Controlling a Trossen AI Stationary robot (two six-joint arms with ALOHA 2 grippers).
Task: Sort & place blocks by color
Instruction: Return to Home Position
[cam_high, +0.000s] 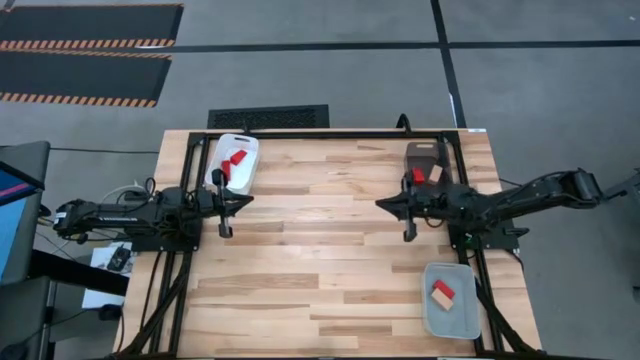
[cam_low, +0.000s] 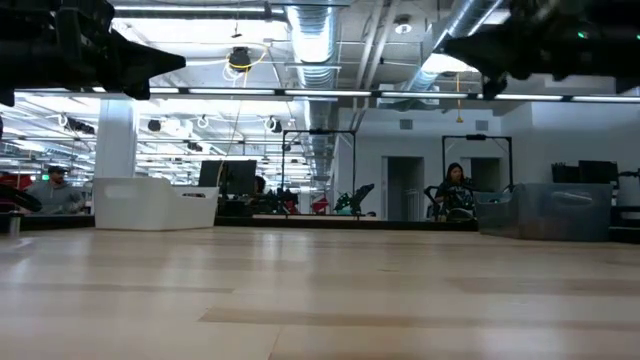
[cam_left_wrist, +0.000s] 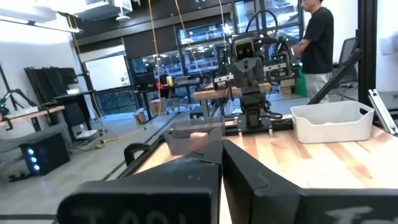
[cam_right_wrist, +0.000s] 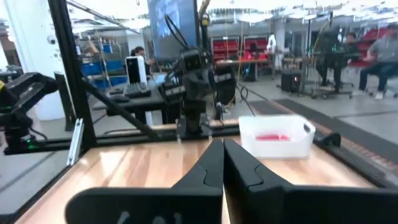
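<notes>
- The bench (cam_high: 330, 250) is showing smooth pale wood, faintly glossy.
- The white tray (cam_high: 247, 172) is looking like smooth plastic.
- The left claw (cam_left_wrist: 221, 149) and right claw (cam_right_wrist: 222, 148) are looking matt and dark.

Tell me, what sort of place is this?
Probably a robotics workshop: left arm and right arm flank a wooden table, bare ducts run overhead, a person is in the hall behind.

my pale wood table (cam_high: 320, 260) carries three trays: a white one (cam_high: 247, 176) by one long edge on my left, a dark brown one (cam_high: 424, 151) by the same edge on my right, and a clear grey one (cam_high: 456, 320) at the opposite right corner. a black floor grate (cam_high: 268, 117) lies just beyond the table. a person (cam_left_wrist: 318, 37) stands in the room behind.
</notes>
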